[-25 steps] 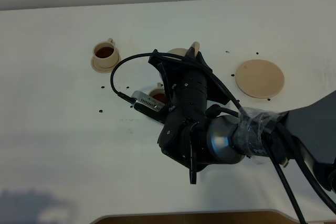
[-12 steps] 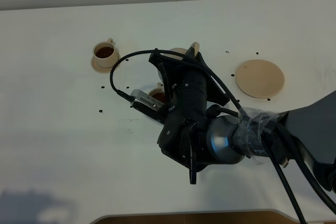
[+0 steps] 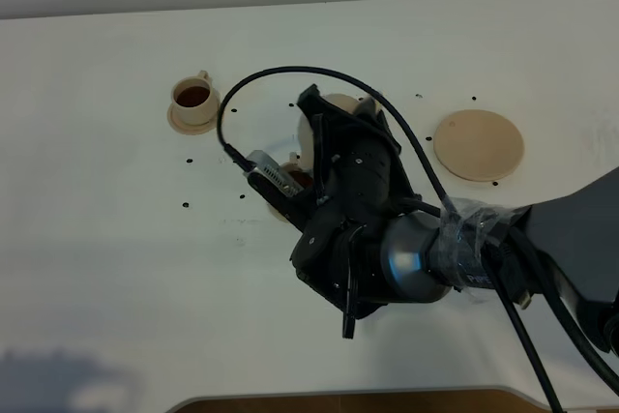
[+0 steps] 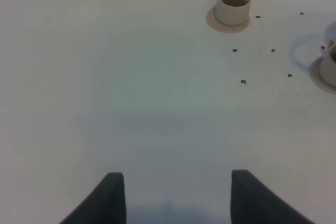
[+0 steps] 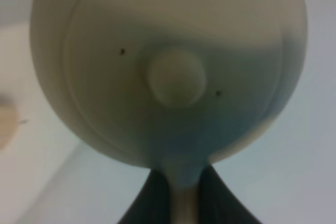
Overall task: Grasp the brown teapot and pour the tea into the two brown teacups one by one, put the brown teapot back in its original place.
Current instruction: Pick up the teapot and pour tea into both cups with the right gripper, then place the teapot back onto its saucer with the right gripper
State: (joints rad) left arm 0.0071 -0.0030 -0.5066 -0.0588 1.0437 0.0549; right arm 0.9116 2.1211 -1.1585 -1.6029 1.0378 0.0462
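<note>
White tabletop [image 3: 106, 268], matte, marked with small dark dots; pale wall strip behind.

Item 1: brown teapot [image 5: 168, 66]. Held above the table near its middle by the right gripper [image 5: 181, 198], whose jaws pinch the loop handle. From the wrist we see lid and knob face-on, so we judge the pot tipped for pouring or just coming off it. Overhead, the arm hides most of it.

Item 2: near teacup [image 3: 295, 178], on its saucer directly under the held pot, largely covered by the wrist; dark liquid shows inside.

Item 3: far teacup [image 3: 193, 96], on its saucer toward the back left, holding dark tea, well apart from the arm.

Item 4: round disc saucer [image 3: 478, 144], bare, to the right; we take it for the teapot's resting place. The table between pot and disc is unobstructed.

Item 5: left gripper [image 4: 172, 198], fingers spread, holding nothing, high over bare table, well apart from both cups.

Front table edge lies near the arm's base.
</note>
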